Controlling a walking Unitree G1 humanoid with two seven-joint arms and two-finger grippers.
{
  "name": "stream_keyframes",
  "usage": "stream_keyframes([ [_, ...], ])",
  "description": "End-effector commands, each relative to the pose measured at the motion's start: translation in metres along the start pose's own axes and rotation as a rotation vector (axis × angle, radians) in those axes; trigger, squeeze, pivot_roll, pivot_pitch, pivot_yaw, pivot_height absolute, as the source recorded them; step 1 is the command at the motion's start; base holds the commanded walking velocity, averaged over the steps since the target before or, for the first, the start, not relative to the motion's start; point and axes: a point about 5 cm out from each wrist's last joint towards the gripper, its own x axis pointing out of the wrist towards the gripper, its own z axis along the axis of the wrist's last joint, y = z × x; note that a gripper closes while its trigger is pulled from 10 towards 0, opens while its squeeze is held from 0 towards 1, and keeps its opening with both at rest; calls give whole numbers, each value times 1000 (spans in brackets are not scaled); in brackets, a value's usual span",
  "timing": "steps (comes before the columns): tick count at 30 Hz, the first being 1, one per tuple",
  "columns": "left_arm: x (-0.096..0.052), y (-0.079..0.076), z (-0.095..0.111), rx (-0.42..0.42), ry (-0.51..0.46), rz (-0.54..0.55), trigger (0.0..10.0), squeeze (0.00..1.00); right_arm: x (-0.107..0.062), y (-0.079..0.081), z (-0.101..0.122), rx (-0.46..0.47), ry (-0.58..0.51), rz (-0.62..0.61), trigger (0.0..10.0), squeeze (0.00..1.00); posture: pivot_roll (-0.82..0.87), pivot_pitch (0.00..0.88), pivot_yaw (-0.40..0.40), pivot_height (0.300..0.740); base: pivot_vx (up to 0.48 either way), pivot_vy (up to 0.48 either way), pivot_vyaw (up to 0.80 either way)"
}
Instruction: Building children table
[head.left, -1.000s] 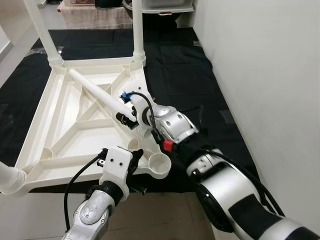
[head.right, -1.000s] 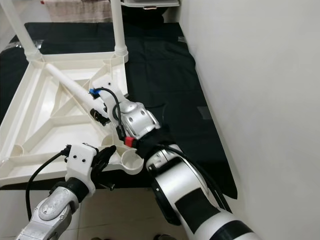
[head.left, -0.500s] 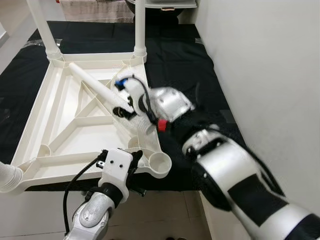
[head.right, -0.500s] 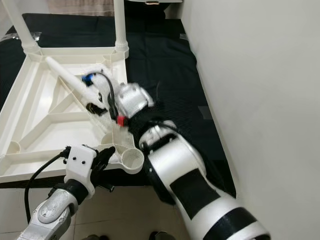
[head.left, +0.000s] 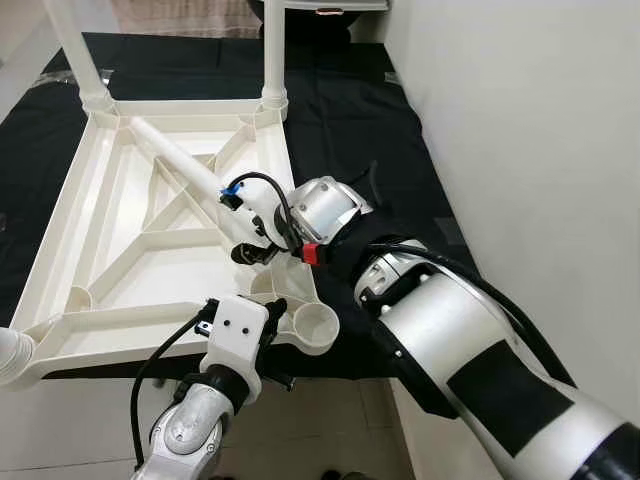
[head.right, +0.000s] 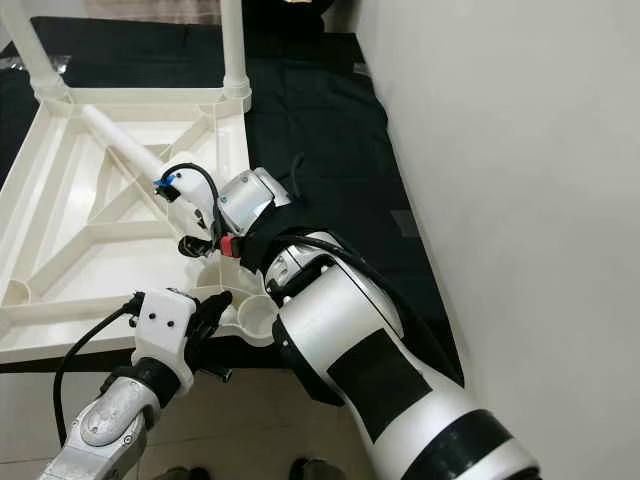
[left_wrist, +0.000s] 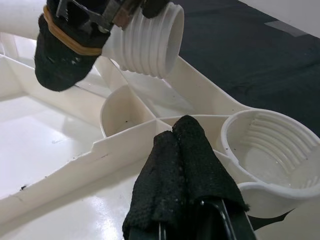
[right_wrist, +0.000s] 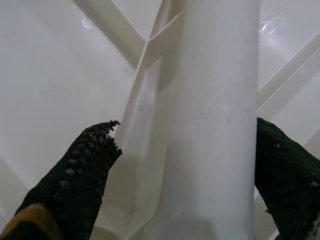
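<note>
The white table top (head.left: 130, 240) lies upside down on a black mat (head.left: 350, 130), with its ribbed underside facing up. Two white legs stand upright in the two far corner sockets, one at the far left corner (head.left: 75, 50) and one at the far right corner (head.left: 273, 50). A third loose leg (head.left: 175, 160) lies slanted across the underside of the table top, from near the far left corner down toward the near right side. Its lower end is threaded with ridges, and this end (left_wrist: 152, 42) hangs in the air just above the near right part of the frame.

The right gripper (head.left: 250, 235) is open around this loose leg close to its threaded end. In the right wrist view the leg runs straight between the two black fingers (right_wrist: 75, 175), one finger on each side, with a gap between the left finger and the leg. The silver right arm (head.left: 450, 340) reaches in from the near right.

An empty round socket (head.left: 318, 328) with ridges inside sits at the near right corner of the table top. The left gripper (left_wrist: 182, 165) is just beside this socket, resting on the near edge rib of the table top. Its two black fingers are pressed together with nothing between them. The white wrist block of the left arm (head.left: 235, 335) is seen at the near edge.

The mat covers a raised surface above a light tiled floor (head.left: 90, 420). A white wall (head.left: 530, 150) stands along the right side, close to the mat.
</note>
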Motion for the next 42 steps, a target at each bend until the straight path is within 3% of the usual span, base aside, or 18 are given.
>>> stream_keyframes([
  [1, 0, -3, -6, -4, 25, 2, 10000, 0, 5, -1, -12, 15, 42, -22, 7804, 0, 13, 158, -158, 740, 0, 0, 0],
  [3, 0, -3, -6, -5, 24, 3, 10000, 0, 6, -2, -13, 14, 45, -25, 7804, 0, 13, 158, -158, 740, 0, 0, 0],
  [4, 0, -3, -6, -5, 24, 4, 10000, 0, 5, -3, -14, 2, 48, -31, 0, 0, 13, 158, -158, 740, 0, 0, 0],
  [15, 0, -2, -7, -2, 28, 7, 10000, 0, 0, -13, -16, -10, 48, -37, 0, 0, 9, 153, -146, 740, 0, 0, 0],
  [21, 1, 3, -4, 15, 22, 10, 10000, 0, -8, -28, -13, 64, -23, -57, 0, 0, 19, 148, -124, 740, 0, 0, 0],
  [22, 3, 10, -1, 17, 9, 23, 10000, 0, -15, -38, -7, 150, -121, -77, 0, 0, 25, 142, -117, 740, 0, 0, 0],
  [23, 3, 10, -1, 17, 9, 23, 10000, 0, -15, -38, -7, 150, -121, -77, 0, 0, 25, 142, -117, 740, 0, 0, 0],
  [26, 6, 20, 7, 11, -19, 40, 10000, 0, -27, -54, -2, 290, -258, -91, 0, 0, 26, 137, -108, 740, 0, 0, 0],
  [30, 18, 31, 37, -99, -129, -11, 10000, 0, -60, -97, -4, 611, -574, -125, 0, 0, 23, 125, -85, 740, 0, 0, 0],
  [31, 22, 31, 49, -146, -174, -56, 10000, 0, -70, -109, -10, 663, -637, -133, 0, 0, 22, 118, -79, 740, 0, 0, 0],
  [33, 24, 32, 57, -175, -204, -88, 10000, 0, -76, -116, -14, 691, -675, -137, 0, 0, 21, 115, -78, 740, 0, 0, 0],
  [34, 27, 30, 69, -221, -240, -158, 10000, 0, -84, -124, -21, 686, -744, -146, 9216, 0, 15, 106, -71, 740, 0, 0, 0],
  [37, 29, 29, 76, -249, -263, -208, 10000, 0, -90, -128, -25, 675, -789, -154, 10000, 0, 15, 106, -71, 740, 0, 0, 0],
  [40, 34, 20, 107, -321, -316, -474, 10000, 0, -102, -125, -51, 481, -915, -217, 10000, 0, -9, 76, -34, 740, 0, 0, 0],
  [42, 34, 20, 107, -321, -316, -474, 10000, 0, -102, -125, -51, 481, -915, -217, 10000, 0, -9, 76, -34, 740, 0, 0, 0],
])
